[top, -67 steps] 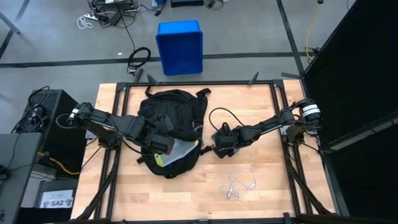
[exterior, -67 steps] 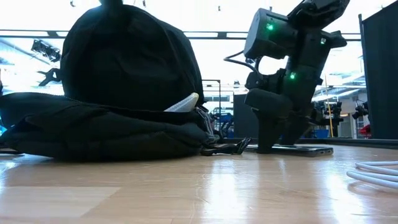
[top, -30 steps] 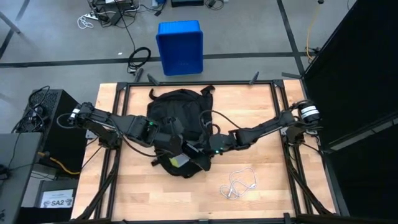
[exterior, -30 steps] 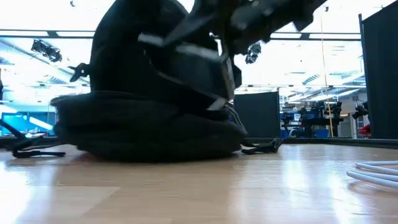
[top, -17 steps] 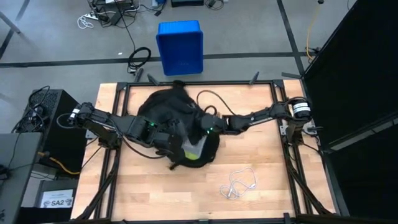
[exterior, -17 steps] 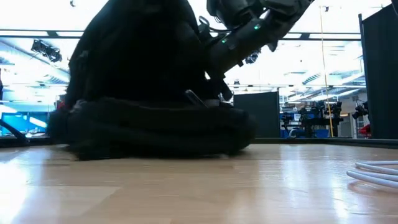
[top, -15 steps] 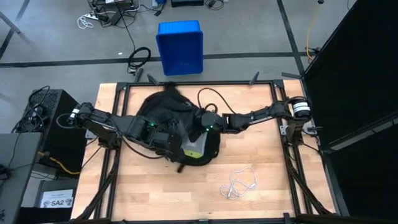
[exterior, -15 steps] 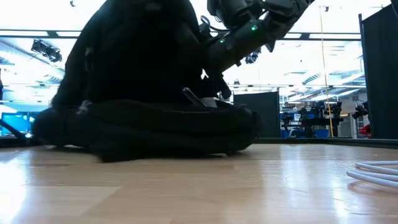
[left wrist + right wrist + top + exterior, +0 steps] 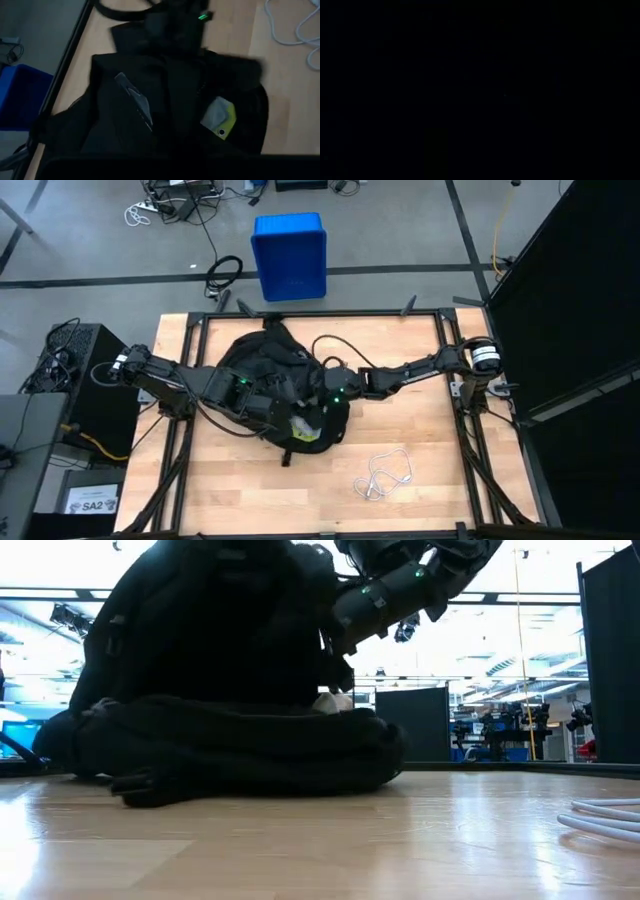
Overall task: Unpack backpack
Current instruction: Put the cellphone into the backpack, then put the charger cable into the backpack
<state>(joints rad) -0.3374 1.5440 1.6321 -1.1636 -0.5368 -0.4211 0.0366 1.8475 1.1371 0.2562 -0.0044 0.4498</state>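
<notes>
Left arm is reaching in from the desk's left edge, its left gripper [image 9: 268, 408] pressed shut against the left side of the backpack [image 9: 272, 370]; whether it is pinching fabric there I cannot tell. The backpack is lying slumped around the middle of the wooden desk [image 9: 420, 460], slightly toward the far edge, its opening turned toward the near side. In that opening a grey and yellow-green item [image 9: 304, 427] is showing, also seen from the left wrist [image 9: 220, 117]. From table height the backpack [image 9: 220, 700] is bulking as a dark mound with a pale scrap at its mouth. Right arm is stretching across from the desk's right edge, the right gripper [image 9: 322, 395] sunk into the backpack's upper right side, green lamp lit; its fingers are hidden in the fabric and its own camera is showing only black, so I cannot tell their spread or hold. A white cable [image 9: 382, 475] is lying coiled toward the near right of the desk, well apart from the backpack.
</notes>
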